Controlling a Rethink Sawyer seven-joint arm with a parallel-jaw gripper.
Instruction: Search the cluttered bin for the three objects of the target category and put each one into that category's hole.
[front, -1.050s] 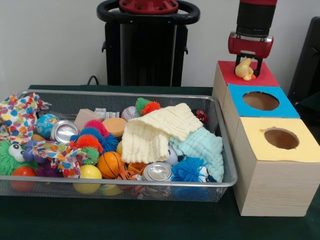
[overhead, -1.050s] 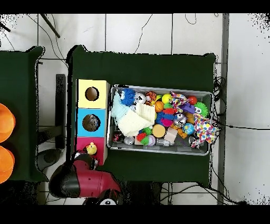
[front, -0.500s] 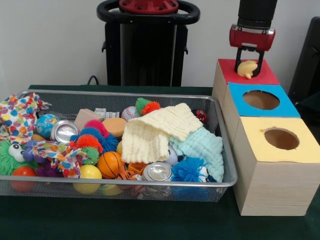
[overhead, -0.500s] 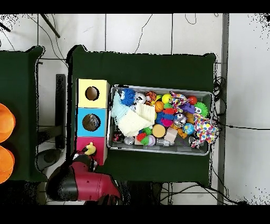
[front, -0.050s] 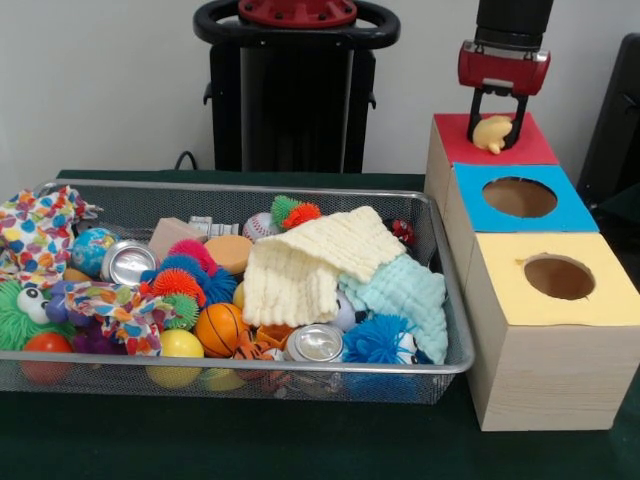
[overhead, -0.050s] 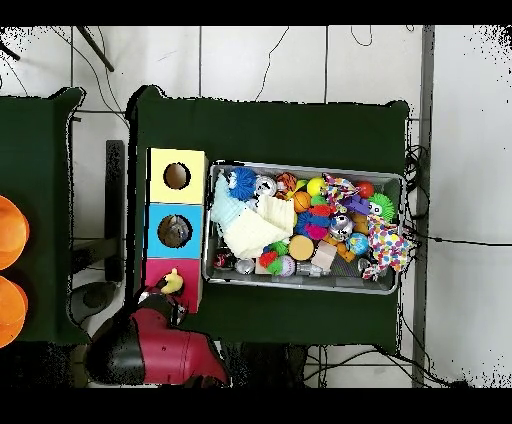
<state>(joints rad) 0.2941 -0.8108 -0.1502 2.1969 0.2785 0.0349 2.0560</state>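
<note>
Broadly, the scene is a dark green table carrying a wire mesh bin crammed with toys, and beside it a row of three wooden boxes, each with a coloured top. The bin holds a cream cloth draped over a pale green cloth, with fuzzy balls, two silver cans and a small orange basketball packed around them. Of the boxes, the yellow box sits nearest the camera, the blue box in the middle, and the red box farthest back (its hole is hidden behind the toy). Above the red top hangs the gripper, its two dark fingers standing on either side of a small yellow duck. The jaws look spread around the duck rather than pinching it, so it reads as released, though contact cannot be ruled out. In the overhead view the duck appears over the red top. The risk, as I judge it, is that the duck sits across the opening instead of dropping, or clings to a finger and lifts away with the arm. Either would leave the hole unfilled.
</note>
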